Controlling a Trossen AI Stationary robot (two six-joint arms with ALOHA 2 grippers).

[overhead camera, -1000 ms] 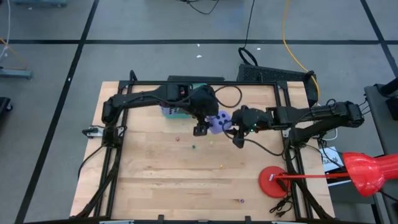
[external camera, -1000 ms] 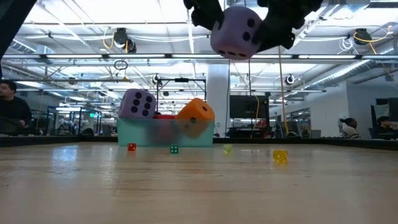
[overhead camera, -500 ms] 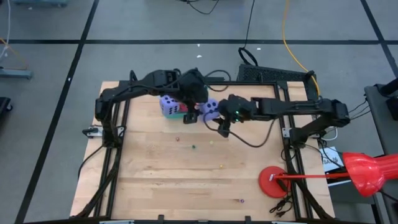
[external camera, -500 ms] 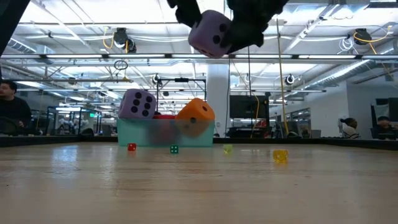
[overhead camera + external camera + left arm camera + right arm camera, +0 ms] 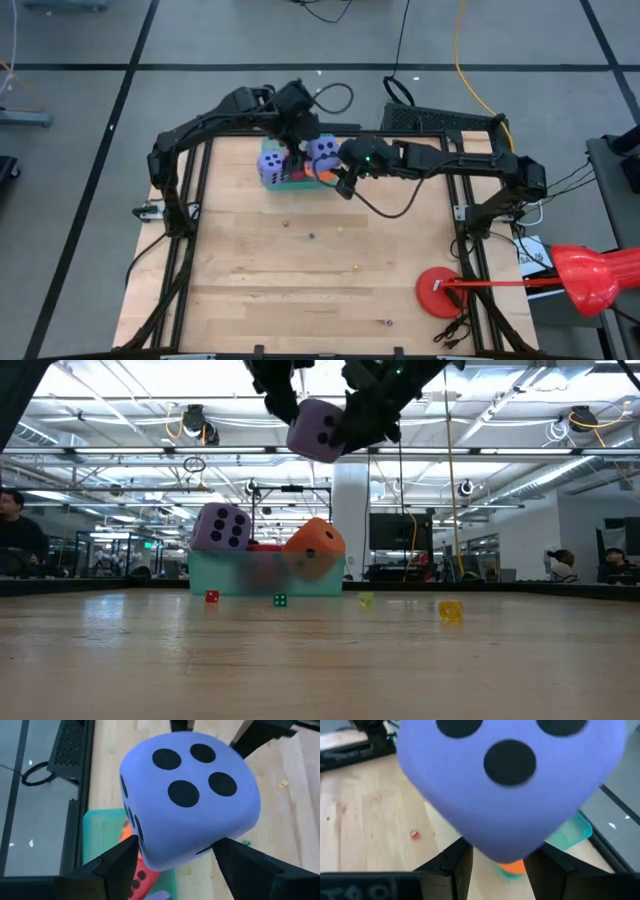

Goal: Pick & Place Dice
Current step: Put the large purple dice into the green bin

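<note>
The carried purple die (image 5: 322, 150) had shifted across the table (image 5: 300, 290) from mid-table, in front of the tray, toward the back. It now hung in the air right over the teal tray (image 5: 205, 582), well clear of what sat below. Both arms had travelled w/ it. In the wrist views the left gripper (image 5: 172, 857) had its fingers set wide against the die's lower faces, and the right gripper (image 5: 492, 857) pinched it at a narrower spread from the other side, so it looked like a two-handed hold, though which arm bore the load I couldn't tell.

For the task: the carry looked about done, w/ only the release into the tray left.

Vs. the earlier frame: in the low view the die had slid leftward and sat slightly lower. In the tray nothing had budged: second purple die (image 5: 221, 527), orange die (image 5: 315, 543) and the red die (image 5: 262, 547) between them, mostly hidden. The tiny dice (image 5: 279, 599) on the wood also stayed put.
</note>
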